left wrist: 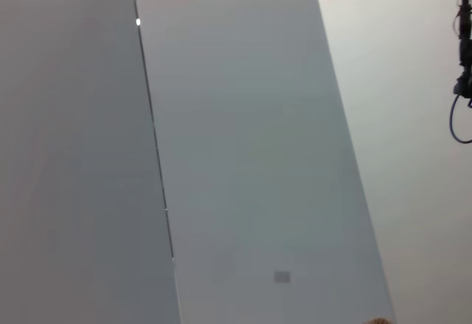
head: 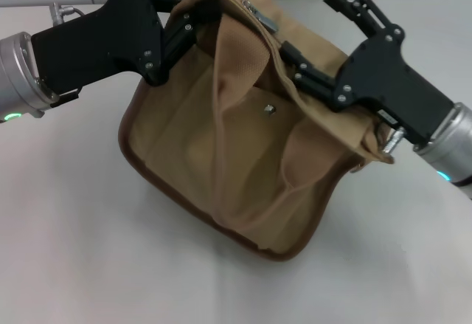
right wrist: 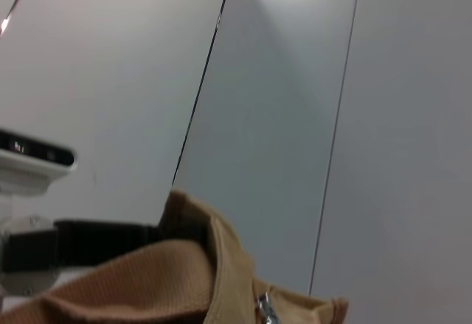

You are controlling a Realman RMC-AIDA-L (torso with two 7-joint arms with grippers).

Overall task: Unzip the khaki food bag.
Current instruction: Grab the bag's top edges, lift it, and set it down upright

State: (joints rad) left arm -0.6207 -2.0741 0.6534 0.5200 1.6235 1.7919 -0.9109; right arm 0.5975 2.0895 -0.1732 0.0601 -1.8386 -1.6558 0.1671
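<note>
The left gripper held the tilted bag (head: 243,154) at its far-left top, right gripper (head: 291,58) open near the zipper pull (head: 259,12).

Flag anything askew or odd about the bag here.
The khaki food bag sits tipped on the table, its top bunched and creased where the left gripper and right gripper press in from either side. Nothing looks torn or spilled.

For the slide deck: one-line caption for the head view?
Left gripper and right gripper flank the tilted khaki food bag at its top, silver zipper pull between them.
</note>
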